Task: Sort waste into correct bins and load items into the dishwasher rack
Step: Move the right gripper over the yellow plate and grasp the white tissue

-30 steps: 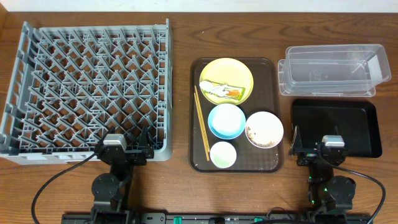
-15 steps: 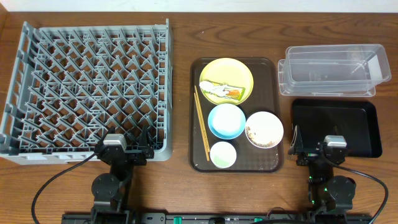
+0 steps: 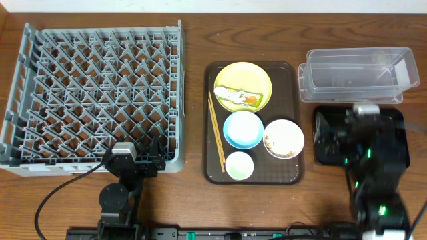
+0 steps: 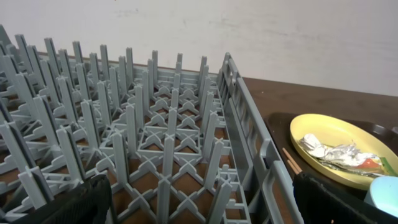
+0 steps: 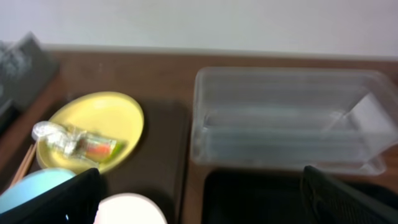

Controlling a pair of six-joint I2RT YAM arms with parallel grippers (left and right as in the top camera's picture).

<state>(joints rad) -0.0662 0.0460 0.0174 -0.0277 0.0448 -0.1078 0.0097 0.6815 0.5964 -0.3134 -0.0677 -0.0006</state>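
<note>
A brown tray (image 3: 293, 73) holds a yellow plate (image 3: 257, 75) with a foil wrapper (image 3: 239, 97) on it, a blue bowl (image 3: 243, 129), a white bowl with food residue (image 3: 283, 139), a small white cup (image 3: 239, 166) and chopsticks (image 3: 214, 132). The grey dishwasher rack (image 3: 93, 93) stands at the left. My left gripper (image 3: 137, 162) is open and empty at the rack's front right corner. My right gripper (image 3: 341, 130) is open and empty, raised above the black tray (image 3: 395, 117). The right wrist view shows the plate (image 5: 93, 127) and the clear bin (image 5: 292, 112).
A clear plastic bin (image 3: 357, 73) sits at the back right, with the black tray in front of it. In the left wrist view the rack's pegs (image 4: 143, 137) fill the near field, with the yellow plate (image 4: 336, 146) to the right.
My right arm has lifted from its rest at the front edge and moved forward over the black tray. The left arm has not moved.
</note>
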